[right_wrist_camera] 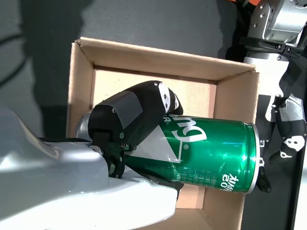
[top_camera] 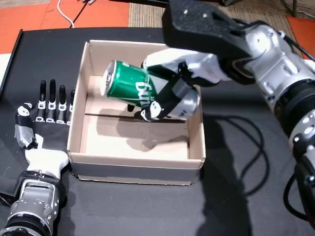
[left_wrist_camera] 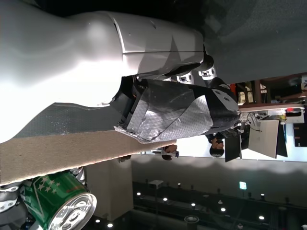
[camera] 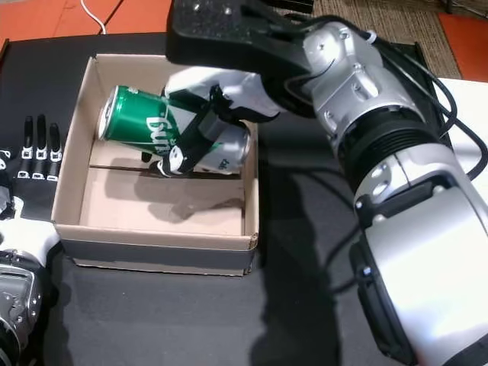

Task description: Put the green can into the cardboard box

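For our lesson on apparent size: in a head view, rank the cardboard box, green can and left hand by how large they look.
1. cardboard box
2. left hand, partly cut off
3. green can, partly covered by the right hand and nearer the camera, so unsure

Black tabletop [top_camera: 147,211] under me. Beyond it, orange floor [top_camera: 29,14], a tan rug [top_camera: 145,14], a white cable [top_camera: 66,14].

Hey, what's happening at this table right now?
The robot's right hand is holding a green can on its side above the open cardboard box, which sits on a black table. The can isn't resting on the box floor yet. The left hand lies flat and open on the table beside the box, holding nothing.
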{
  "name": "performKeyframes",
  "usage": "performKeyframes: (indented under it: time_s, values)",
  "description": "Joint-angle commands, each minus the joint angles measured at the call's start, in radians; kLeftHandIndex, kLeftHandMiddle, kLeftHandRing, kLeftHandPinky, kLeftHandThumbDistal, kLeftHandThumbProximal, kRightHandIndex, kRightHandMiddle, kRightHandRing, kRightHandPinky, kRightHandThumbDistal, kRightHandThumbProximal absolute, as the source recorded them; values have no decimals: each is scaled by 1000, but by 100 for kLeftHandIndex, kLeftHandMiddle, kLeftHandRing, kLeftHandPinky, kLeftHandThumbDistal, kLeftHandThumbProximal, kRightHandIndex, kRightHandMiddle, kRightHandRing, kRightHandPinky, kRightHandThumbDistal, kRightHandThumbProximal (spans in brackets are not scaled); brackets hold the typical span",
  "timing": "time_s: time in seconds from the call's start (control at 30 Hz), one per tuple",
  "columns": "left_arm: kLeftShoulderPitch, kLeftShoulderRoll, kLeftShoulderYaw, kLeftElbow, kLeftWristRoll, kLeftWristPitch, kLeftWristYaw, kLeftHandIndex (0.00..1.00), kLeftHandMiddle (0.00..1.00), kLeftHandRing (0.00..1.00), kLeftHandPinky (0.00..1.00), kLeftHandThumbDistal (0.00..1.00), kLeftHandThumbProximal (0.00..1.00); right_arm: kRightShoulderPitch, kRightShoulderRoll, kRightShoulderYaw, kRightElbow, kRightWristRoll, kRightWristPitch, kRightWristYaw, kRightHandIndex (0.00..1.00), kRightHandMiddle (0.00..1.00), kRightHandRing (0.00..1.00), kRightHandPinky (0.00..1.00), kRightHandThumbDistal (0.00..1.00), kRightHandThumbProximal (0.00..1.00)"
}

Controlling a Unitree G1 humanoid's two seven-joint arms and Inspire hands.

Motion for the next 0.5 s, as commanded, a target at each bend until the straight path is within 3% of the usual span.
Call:
performKeyframes:
  time_s: [0.0, 0.07, 0.13, 0.17, 0.23, 0.3, 0.37, 0.47]
  values:
    - [28, -17, 3, 17, 0, -8, 35, 42, 44, 58, 72, 0, 75, 2, 4, -3, -7, 16, -29, -12, 13, 15, 24, 33, 35, 0]
    - [29, -20, 0, 17, 2, -12, 31, 43, 45, 59, 73, 0, 75, 3, 8, -13, -6, 26, -39, -12, 17, 18, 26, 35, 33, 0]
    - [28, -21, 2, 17, -1, -11, 35, 43, 45, 58, 71, 0, 75, 7, 12, -34, -6, 47, -45, -16, 33, 32, 39, 47, 31, 1]
    - [29, -22, 3, 17, -3, -11, 31, 44, 46, 59, 72, 0, 76, 9, 12, -40, -6, 55, -48, -19, 41, 40, 46, 53, 33, 8]
    - [31, -22, 2, 17, -2, -12, 27, 43, 45, 58, 71, 0, 76, 11, 10, -46, -6, 65, -56, -16, 57, 57, 63, 65, 45, 24]
    - [33, -21, 5, 18, -7, -8, 18, 44, 46, 59, 71, 0, 77, 13, 4, -40, -6, 57, -79, -9, 67, 67, 73, 71, 53, 35]
    - [33, -20, 10, 18, -12, -2, 15, 43, 45, 58, 69, 0, 77, 11, -2, -31, -5, 45, -95, -7, 71, 73, 80, 78, 69, 41]
    - [33, -19, 12, 19, -11, -2, 19, 42, 45, 57, 68, 0, 78, 3, -11, -16, -4, 31, -91, -6, 81, 90, 98, 95, 88, 46]
